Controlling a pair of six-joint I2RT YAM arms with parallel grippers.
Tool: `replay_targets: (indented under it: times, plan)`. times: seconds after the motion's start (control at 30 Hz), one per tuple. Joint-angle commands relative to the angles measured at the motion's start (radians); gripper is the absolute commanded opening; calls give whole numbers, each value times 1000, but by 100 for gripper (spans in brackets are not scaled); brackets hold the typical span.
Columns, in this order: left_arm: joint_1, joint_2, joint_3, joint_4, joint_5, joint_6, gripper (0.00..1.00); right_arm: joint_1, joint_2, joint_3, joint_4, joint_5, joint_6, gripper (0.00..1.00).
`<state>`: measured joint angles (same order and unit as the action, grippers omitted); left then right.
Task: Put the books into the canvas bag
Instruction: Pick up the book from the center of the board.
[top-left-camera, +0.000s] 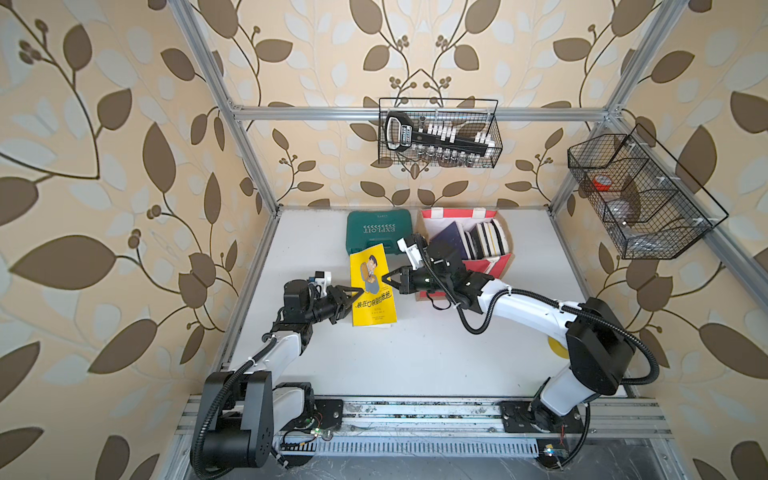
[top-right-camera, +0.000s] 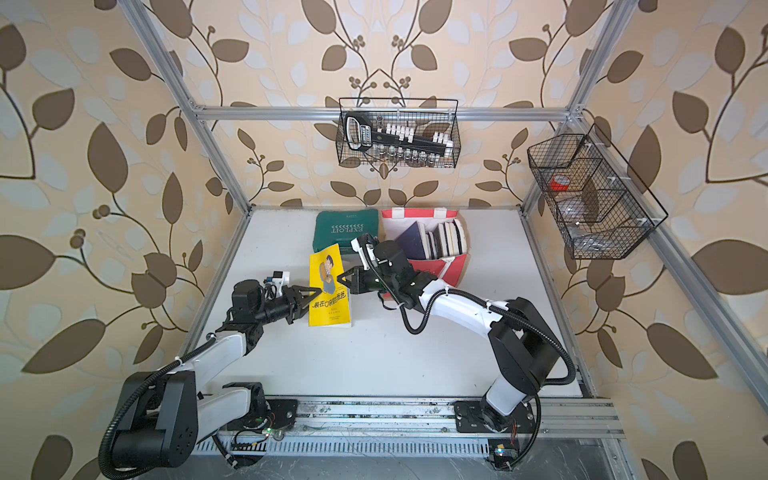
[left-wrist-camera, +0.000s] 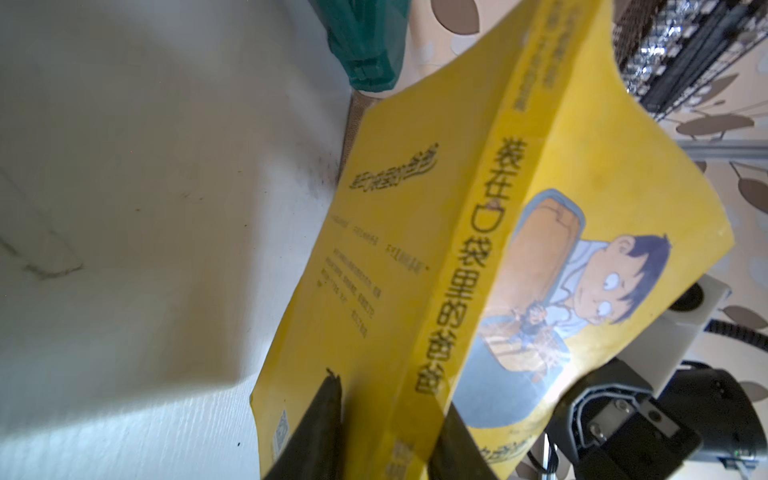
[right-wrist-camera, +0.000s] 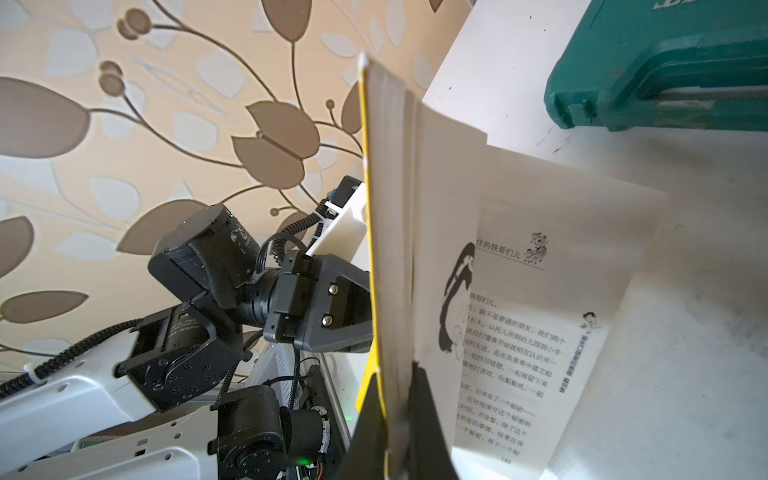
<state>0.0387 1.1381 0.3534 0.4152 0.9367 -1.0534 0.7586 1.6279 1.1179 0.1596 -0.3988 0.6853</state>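
White tabletop lies ahead of me, with leaf-patterned wallpaper on every side. Over its middle I hold a yellow book between both arms, front cover up and partly fanned open. My left gripper straddles the spine on the book's left side, one finger against the back cover and its partner against the front. My right gripper is clamped tight on the front cover and a wad of pages at the right edge, and loose pages hang open beside it. Farther back a green tool case lies flat. Just right of it stands the canvas bag with a row of books upright inside. Beyond, a wire basket hangs on the far wall.
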Motion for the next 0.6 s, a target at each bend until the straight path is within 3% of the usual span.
replay_targets:
  times: [0.0,0.23,0.3,0.37,0.47,0.57]
  plan:
    - [-19,-32,98,59,113,-20,24,21,-36,-15,-1,-15,-57,0]
    - [-19,-43,252,-145,191,102,6,-7,-59,-40,-19,-4,-79,5]
    - [-19,-52,327,-290,220,187,0,-16,-75,-47,-23,-10,-89,14]
    - [-19,-62,416,-458,247,322,0,-27,-102,-53,-26,-25,-106,27]
    - [-39,-69,541,-699,238,511,0,-48,-138,-49,-47,-83,-150,54]
    - [-54,-79,523,-569,289,439,0,-62,-175,-30,-113,-101,-201,64]
